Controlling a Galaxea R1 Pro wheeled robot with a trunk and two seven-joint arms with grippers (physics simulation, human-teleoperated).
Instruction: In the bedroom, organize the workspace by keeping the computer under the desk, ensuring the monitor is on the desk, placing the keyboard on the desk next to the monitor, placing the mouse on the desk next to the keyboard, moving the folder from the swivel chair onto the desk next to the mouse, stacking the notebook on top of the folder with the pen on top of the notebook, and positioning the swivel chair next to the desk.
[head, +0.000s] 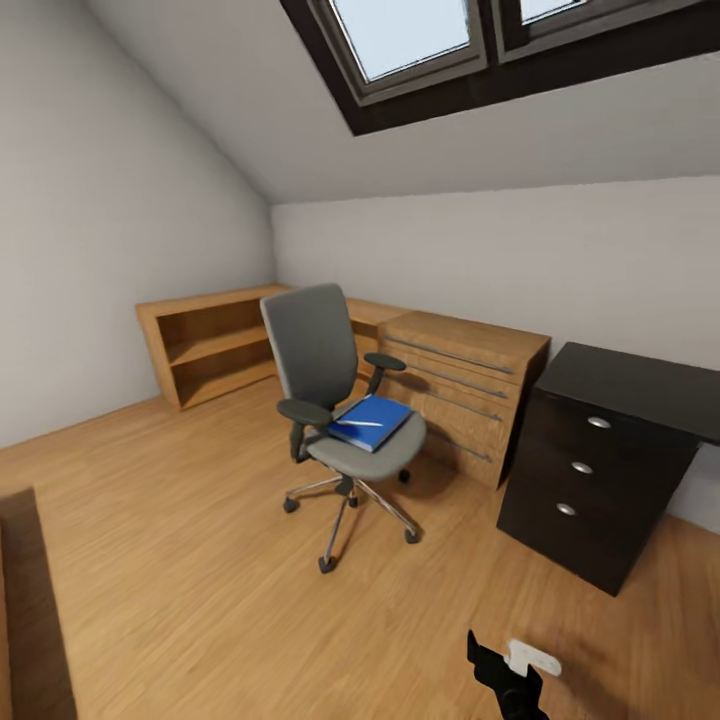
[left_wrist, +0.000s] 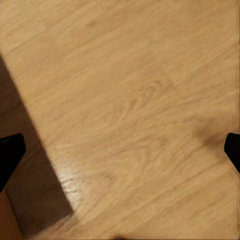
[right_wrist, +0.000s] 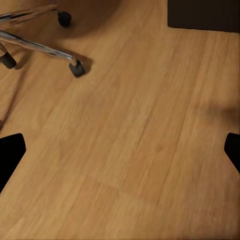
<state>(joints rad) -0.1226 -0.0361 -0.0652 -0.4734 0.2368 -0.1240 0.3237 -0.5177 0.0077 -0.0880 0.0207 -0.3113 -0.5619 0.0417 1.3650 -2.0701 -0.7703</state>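
While both pincers hang spread over floor (right_wrist: 150, 140), folder (head: 371, 421) on swivel chair (head: 330, 400), well apart.

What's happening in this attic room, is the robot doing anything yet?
Nothing is being handled yet. Both grippers hang open over bare wooden floor. The swivel chair stands in the middle of the room, apart from the dark desk. A blue folder lies on its seat, with a pen on top.
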